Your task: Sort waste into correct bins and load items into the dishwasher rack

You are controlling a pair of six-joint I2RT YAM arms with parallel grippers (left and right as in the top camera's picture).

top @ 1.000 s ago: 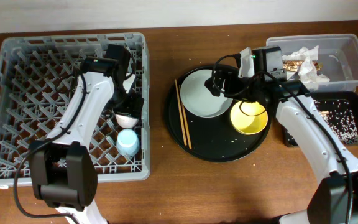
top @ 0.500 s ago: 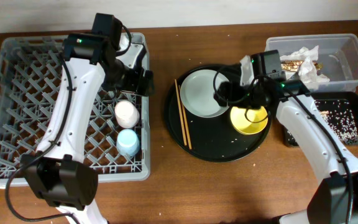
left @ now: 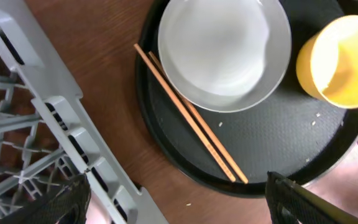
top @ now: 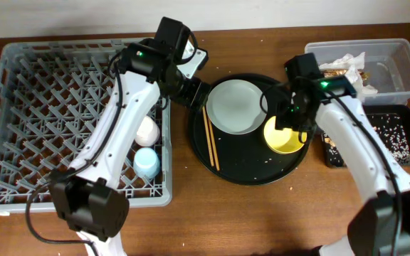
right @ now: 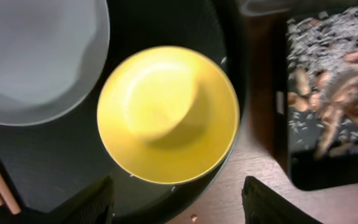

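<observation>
The grey dishwasher rack (top: 48,114) holds the pink cup (top: 146,130) and the light blue cup (top: 146,162) near its right side. My left gripper (top: 191,91) is open and empty, between the rack's right rim (left: 48,118) and the round black tray (top: 251,171). On that tray lie the grey-green plate (top: 235,107) (left: 224,53), the chopsticks (top: 211,139) (left: 191,121) and the yellow bowl (top: 285,136) (right: 166,115). My right gripper (right: 179,205) is open and empty, just above the bowl's near rim.
The clear tub (top: 393,53) at the back right holds crumpled tissue (top: 351,71) and gold-brown wrapper scraps. The shallow black rectangular tray (top: 383,114) (right: 334,168) in front of it holds crumbs and grains. A few crumbs lie on the round tray and the table.
My left gripper rose from the pink cup in the rack and moved right to the rack's edge. My right gripper moved right, over the yellow bowl.
</observation>
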